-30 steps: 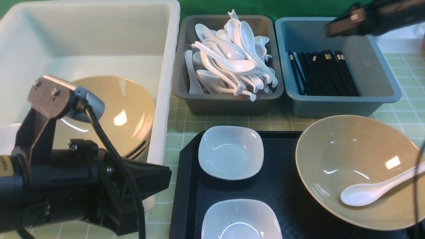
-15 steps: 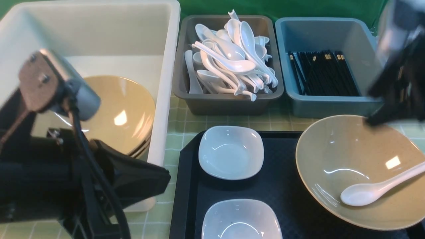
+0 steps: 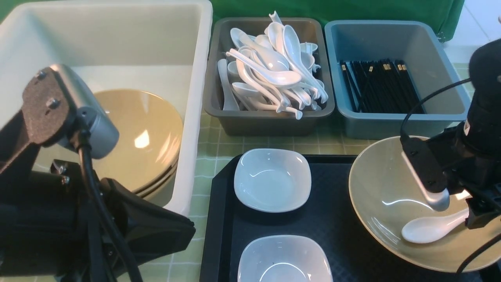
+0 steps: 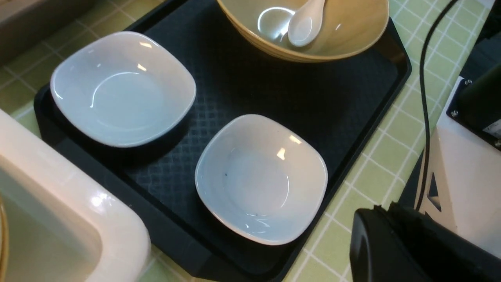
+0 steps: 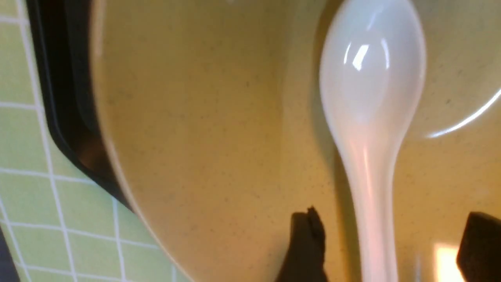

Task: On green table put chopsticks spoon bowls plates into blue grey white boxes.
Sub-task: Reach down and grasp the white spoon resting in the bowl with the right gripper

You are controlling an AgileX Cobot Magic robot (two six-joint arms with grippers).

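Right gripper (image 5: 391, 246) lowered over spoon (image 5: 372, 78) in tan bowl (image 5: 215, 117), jaws apart

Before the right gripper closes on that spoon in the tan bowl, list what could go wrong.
The right gripper stands open astride the spoon; its glossy, narrow handle could slip or swivel when pinched. A jaw may press the bowl on its sloped wall and shift it on the black tray. The grey box is heaped with spoons; one more might slide out.
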